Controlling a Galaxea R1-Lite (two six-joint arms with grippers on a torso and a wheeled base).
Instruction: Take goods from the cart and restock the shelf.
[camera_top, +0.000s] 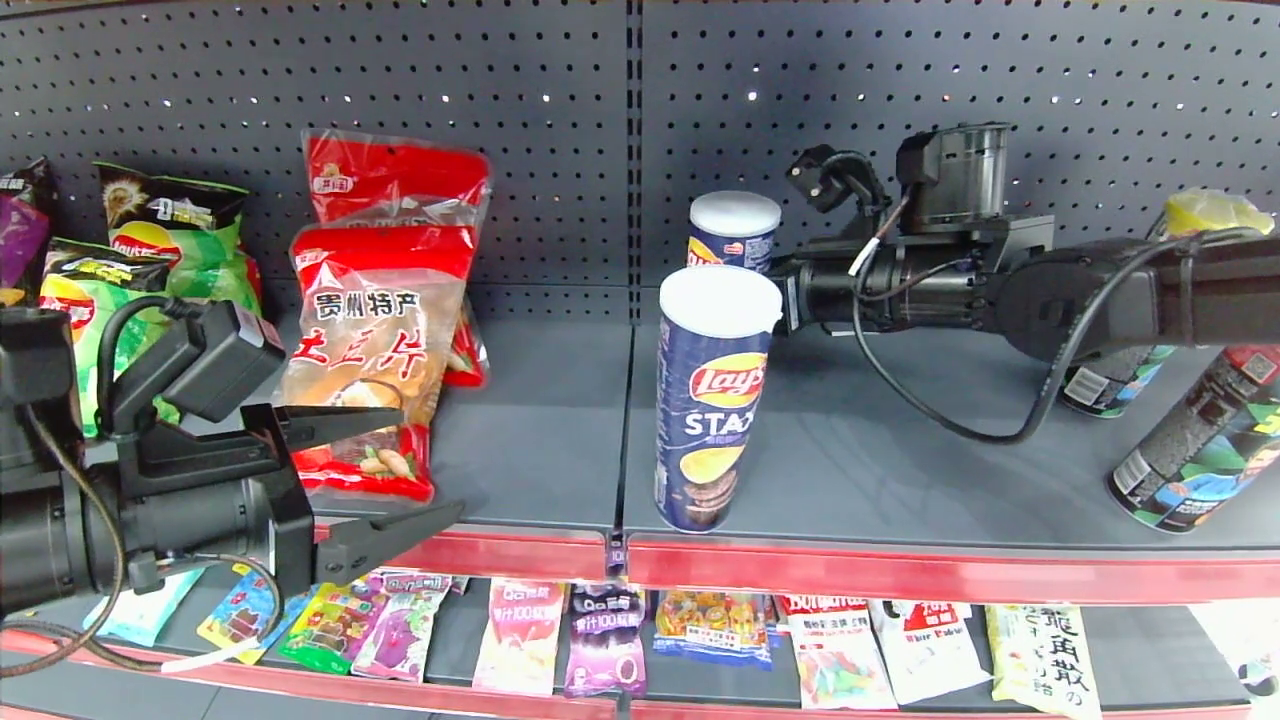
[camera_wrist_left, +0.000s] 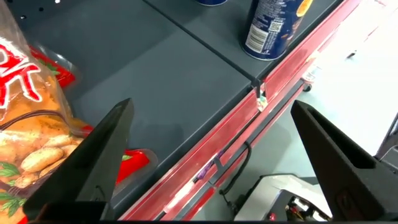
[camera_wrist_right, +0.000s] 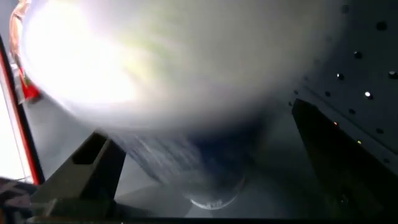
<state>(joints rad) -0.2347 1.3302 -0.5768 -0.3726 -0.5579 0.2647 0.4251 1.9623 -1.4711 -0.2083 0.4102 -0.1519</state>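
Standing upright, chip can (camera_top: 712, 400) inside wide-open right pincer (camera_wrist_right: 199, 134), left pincer (camera_wrist_left: 211, 104) wide, well apart

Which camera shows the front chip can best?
Head view: the front chip can stands whole and upright by the shelf edge. Left wrist view catches its lower part; right wrist view has a blurred can close up, the rear one.

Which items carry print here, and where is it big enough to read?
Front chip can: large logo and wordmark, legible.
Front red snack bag: big characters, legible.
Green chip bags: logo, partly hidden.
Lower-shelf pouches: mostly too small.
Cans at right: too small.
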